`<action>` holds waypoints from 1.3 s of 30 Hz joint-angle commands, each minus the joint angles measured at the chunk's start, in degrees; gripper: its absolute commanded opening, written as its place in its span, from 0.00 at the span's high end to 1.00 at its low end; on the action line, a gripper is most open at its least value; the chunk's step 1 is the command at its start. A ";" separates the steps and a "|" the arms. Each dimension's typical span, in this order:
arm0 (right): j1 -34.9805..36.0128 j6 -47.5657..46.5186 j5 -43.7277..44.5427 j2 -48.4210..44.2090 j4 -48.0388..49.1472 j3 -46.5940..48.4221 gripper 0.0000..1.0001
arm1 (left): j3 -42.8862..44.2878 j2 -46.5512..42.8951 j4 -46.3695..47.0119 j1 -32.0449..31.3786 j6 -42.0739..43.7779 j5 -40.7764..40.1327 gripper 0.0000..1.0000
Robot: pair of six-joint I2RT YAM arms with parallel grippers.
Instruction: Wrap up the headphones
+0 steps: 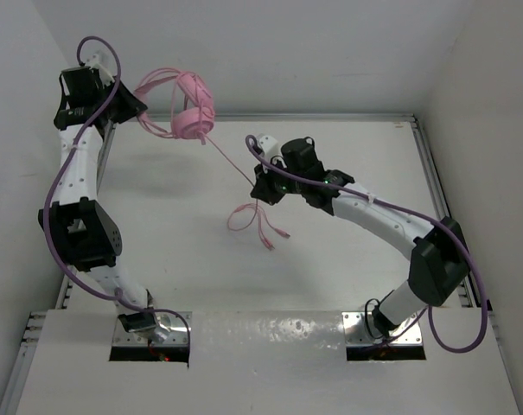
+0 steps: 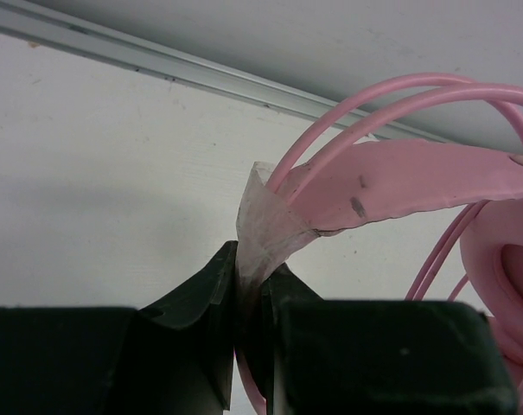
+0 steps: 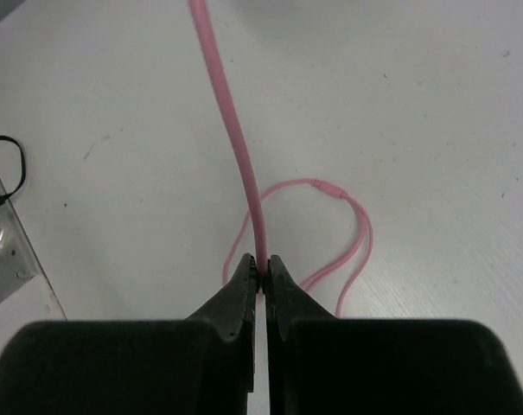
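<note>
Pink cord is pinched between the closed tips of the right gripper, seen at centre frame in the overhead view. The left gripper is clamped at upper left on the film-covered middle of the headband. The headphones are held off the white table near its far edge. An earcup is seen at the right edge of the left wrist view, and the headband's own two thin rods are arched over its strap. From the earcups the cord is drawn in a straight, taut-looking line down to the right gripper. Below that gripper the slack tail lies looped on the table.

Trouble is judged most likely at the left pinch. So little of the headband is held, and that through film, that a hard pull along the cord could drag the headphones free and drop them. The thin cord could equally be slid out of the narrow right fingertips if tension is raised. The trailing loops could be snagged or knotted as more cord is drawn round.
</note>
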 commanded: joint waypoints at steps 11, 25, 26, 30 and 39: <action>17.35 -1.39 -4.49 15.46 -4.47 30.81 1.00 | 1.28 -3.32 3.52 -0.31 -2.39 -4.06 1.00; 12.26 3.98 -3.00 14.42 4.58 16.15 1.00 | -0.47 -3.94 3.96 0.31 -10.81 11.48 1.00; 12.26 1.97 -2.39 15.29 4.05 17.54 1.00 | -1.52 -3.94 4.92 0.31 -11.61 12.63 1.00; 12.78 1.95 -2.38 21.17 2.38 25.36 1.00 | -2.23 -4.90 3.70 -1.01 -10.32 12.05 1.00; 17.27 2.47 -5.19 33.31 -6.76 49.89 1.00 | -7.59 -6.84 1.50 -3.29 -0.12 3.60 1.00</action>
